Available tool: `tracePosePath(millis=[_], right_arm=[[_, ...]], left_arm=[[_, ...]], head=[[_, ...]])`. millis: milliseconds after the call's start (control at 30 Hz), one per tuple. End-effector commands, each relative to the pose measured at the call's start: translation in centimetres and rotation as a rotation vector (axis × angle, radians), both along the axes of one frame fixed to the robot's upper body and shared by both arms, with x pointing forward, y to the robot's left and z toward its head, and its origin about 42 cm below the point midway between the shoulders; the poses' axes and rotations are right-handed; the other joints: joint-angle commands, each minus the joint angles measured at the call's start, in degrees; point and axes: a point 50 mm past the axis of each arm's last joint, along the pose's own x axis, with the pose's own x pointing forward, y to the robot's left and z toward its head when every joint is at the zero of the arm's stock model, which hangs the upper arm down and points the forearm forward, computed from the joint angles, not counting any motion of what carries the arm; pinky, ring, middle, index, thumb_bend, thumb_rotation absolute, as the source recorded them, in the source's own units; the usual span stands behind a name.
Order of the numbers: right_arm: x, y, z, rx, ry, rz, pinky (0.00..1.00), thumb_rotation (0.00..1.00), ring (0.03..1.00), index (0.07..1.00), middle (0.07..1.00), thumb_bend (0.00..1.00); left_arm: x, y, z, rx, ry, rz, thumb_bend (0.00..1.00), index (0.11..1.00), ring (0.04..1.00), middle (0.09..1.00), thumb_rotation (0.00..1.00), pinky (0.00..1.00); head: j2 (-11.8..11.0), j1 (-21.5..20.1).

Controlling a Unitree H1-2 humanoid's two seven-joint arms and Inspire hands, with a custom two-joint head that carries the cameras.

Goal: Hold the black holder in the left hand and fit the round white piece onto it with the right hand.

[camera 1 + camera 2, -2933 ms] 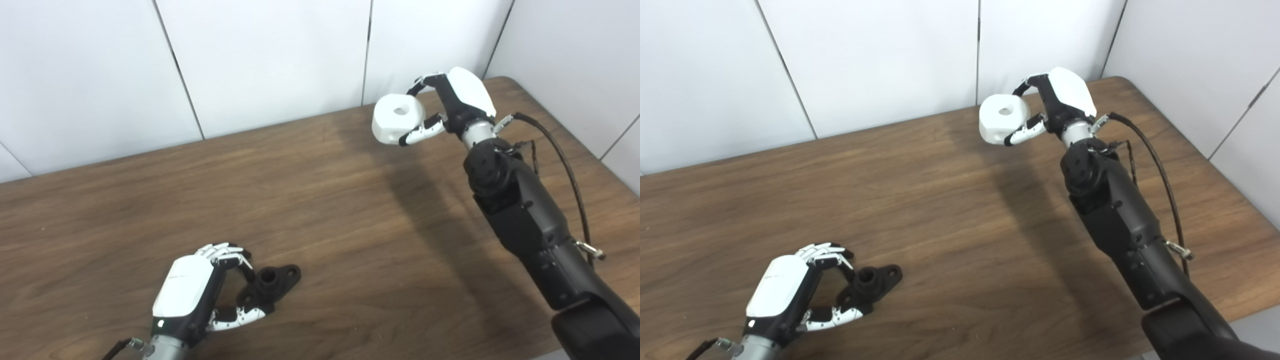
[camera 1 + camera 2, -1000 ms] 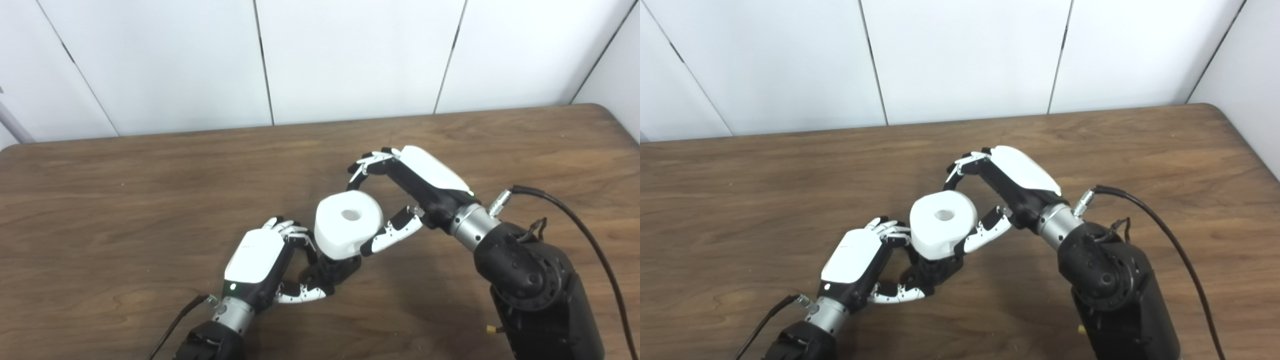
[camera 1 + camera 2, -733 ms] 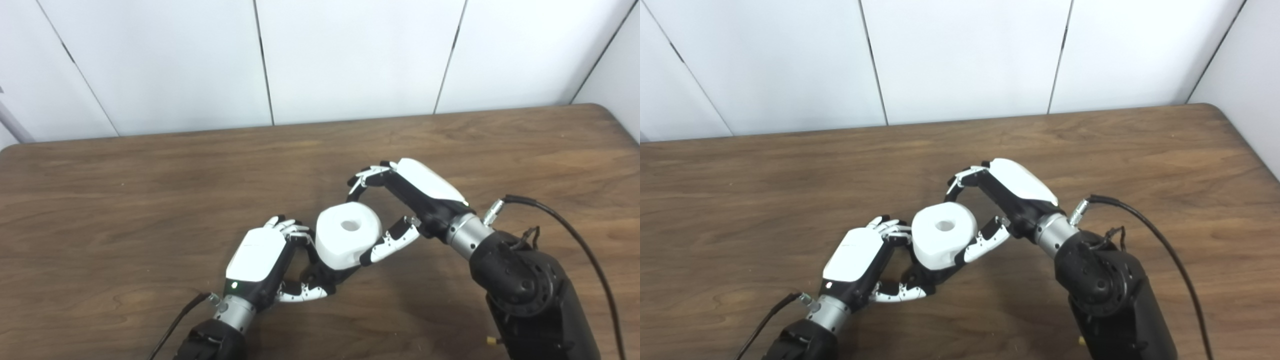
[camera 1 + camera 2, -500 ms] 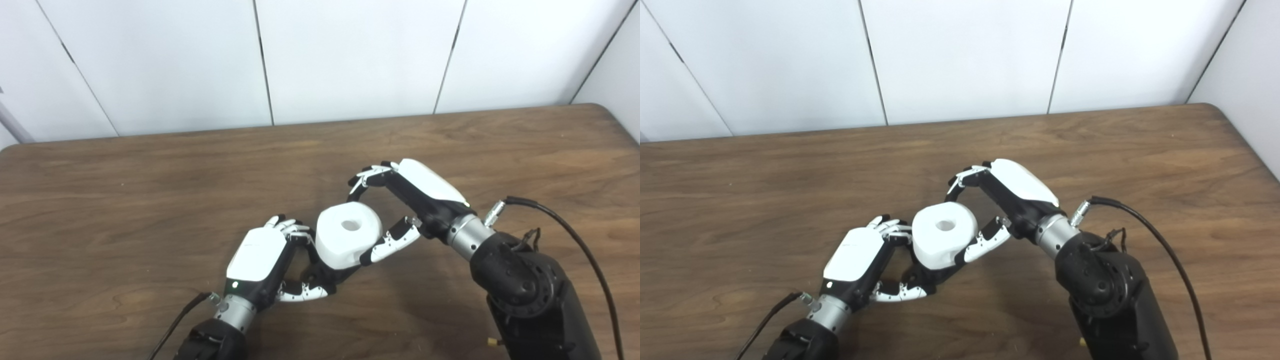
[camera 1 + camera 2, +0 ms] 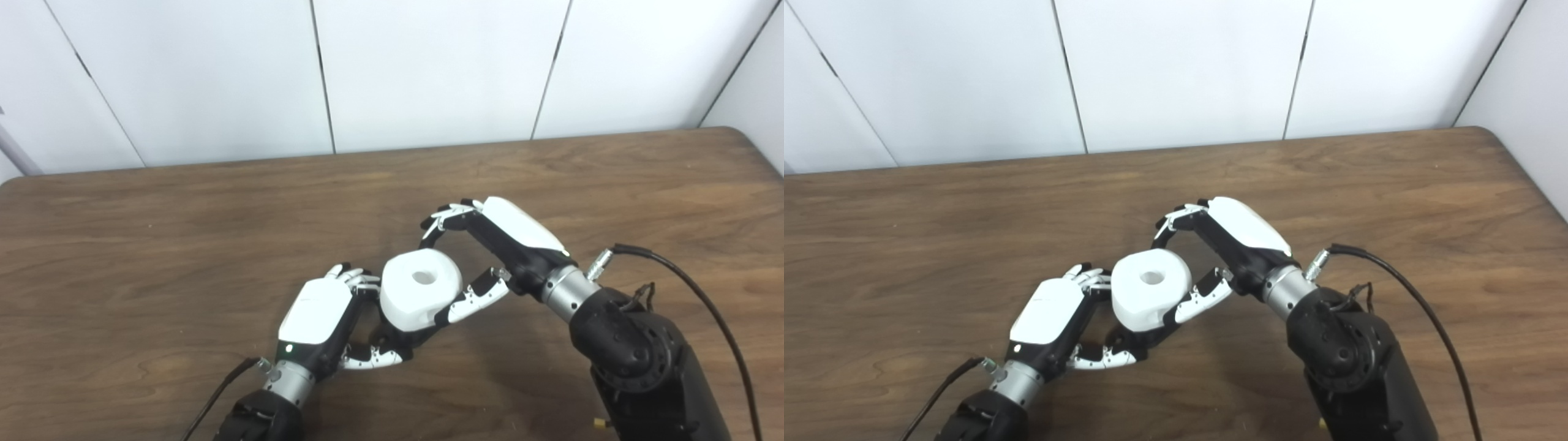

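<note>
The round white piece with a centre hole is held between the fingers and thumb of my right hand. It sits directly over the black holder, which is mostly hidden under it. My left hand is shut on the holder, low on the brown table. The white piece touches the fingers of the left hand. I cannot tell whether the piece is seated on the holder. The same scene shows in the right eye view, with the white piece above the holder.
A black cable loops from my right forearm over the table at the right. White wall panels stand behind the table's far edge. The table's right corner is near the side wall.
Over the earlier frames my right hand carried the white piece from the far right down to the holder in my left hand. In the last half second it shifted slightly left and lower.
</note>
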Motion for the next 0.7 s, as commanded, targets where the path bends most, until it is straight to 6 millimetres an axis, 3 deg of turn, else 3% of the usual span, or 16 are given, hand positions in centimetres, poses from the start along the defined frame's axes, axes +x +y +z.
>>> tracePosePath(millis=[0,667], right_arm=[[0.27,0.44,1.18,0.015,-0.072,0.017,1.00,0.13,0.916,0.483,0.801,0.52],[0.33,0.45,0.66,-0.017,-0.073,0.031,1.00,0.13,0.913,0.483,0.799,0.52]], left_arm=[[-0.18,-0.46,-1.01,0.042,0.052,-0.025,0.52,0.486,0.867,0.770,0.05,0.95],[-0.24,-0.66,-0.99,0.035,0.045,-0.027,0.52,0.485,0.863,0.767,0.05,0.95]], head=[[0.04,0.00],[0.31,1.05]])
